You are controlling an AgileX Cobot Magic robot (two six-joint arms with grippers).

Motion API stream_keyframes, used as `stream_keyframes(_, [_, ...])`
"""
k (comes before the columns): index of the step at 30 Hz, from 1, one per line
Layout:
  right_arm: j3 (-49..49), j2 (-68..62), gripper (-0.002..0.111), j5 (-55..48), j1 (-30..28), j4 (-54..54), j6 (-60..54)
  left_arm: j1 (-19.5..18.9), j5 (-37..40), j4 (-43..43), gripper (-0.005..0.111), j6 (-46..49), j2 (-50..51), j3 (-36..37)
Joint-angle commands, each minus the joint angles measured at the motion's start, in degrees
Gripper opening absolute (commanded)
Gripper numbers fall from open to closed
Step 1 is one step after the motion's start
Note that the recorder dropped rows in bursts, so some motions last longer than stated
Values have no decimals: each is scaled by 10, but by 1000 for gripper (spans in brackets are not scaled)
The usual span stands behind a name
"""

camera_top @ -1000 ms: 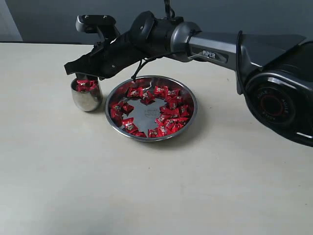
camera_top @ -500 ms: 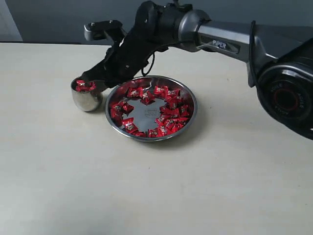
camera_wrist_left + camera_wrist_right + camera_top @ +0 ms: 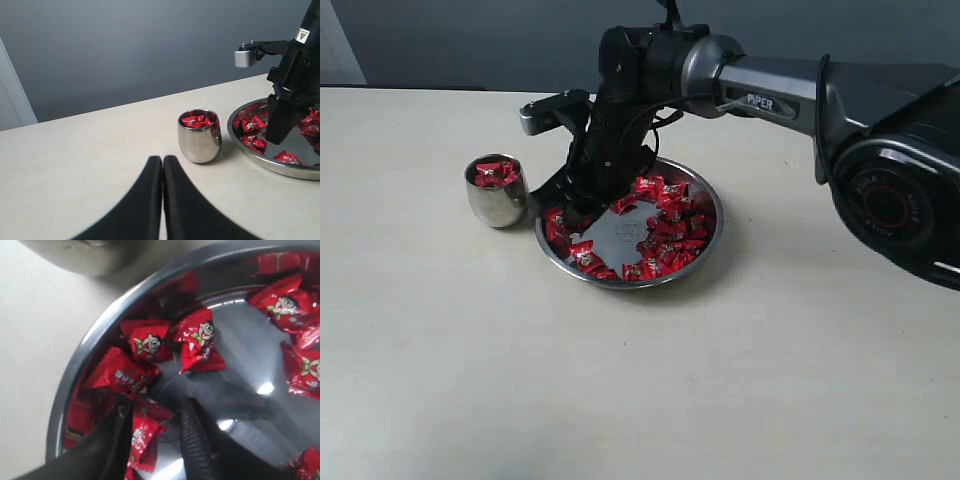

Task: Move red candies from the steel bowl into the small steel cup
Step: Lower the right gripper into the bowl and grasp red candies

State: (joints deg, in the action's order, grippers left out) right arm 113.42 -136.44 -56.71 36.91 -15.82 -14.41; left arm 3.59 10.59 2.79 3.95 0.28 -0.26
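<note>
Beige table (image 3: 470, 390), cartoon faces on red candies (image 3: 200, 340) clear only from right wrist

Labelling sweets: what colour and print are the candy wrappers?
Candy wrappers: shiny red with a small cartoon face; clearest in the right wrist view.

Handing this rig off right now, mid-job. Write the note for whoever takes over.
Left gripper: fingers shut, empty, pointing toward the cup but apart from it.
Right gripper: fingers open, above the bowl on the side nearest the cup, coming down over the candies, none gripped.
Done: the cup holds a pile of candies, nearly to its rim.
Left: many more in the bowl, mostly around its edge.
</note>
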Motion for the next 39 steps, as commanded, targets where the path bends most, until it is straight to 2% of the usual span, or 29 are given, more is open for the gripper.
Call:
stream_keyframes(1, [-1, -12, 33, -2, -2, 4, 1, 0, -3, -3, 2, -1, -3, 3])
stream_keyframes(21, [-1, -41, 31, -28, -2, 10, 2, 0, -3, -3, 2, -1, -3, 3])
stream_keyframes(24, [-1, -41, 21, -23, -2, 13, 2, 0, -3, -3, 2, -1, -3, 3])
stream_keyframes(28, [-1, -40, -1, -13, -2, 14, 8, 0, -3, -3, 2, -1, -3, 3])
stream_keyframes(39, [0, 14, -1, 28, -2, 18, 12, 0, -3, -3, 2, -1, -3, 3])
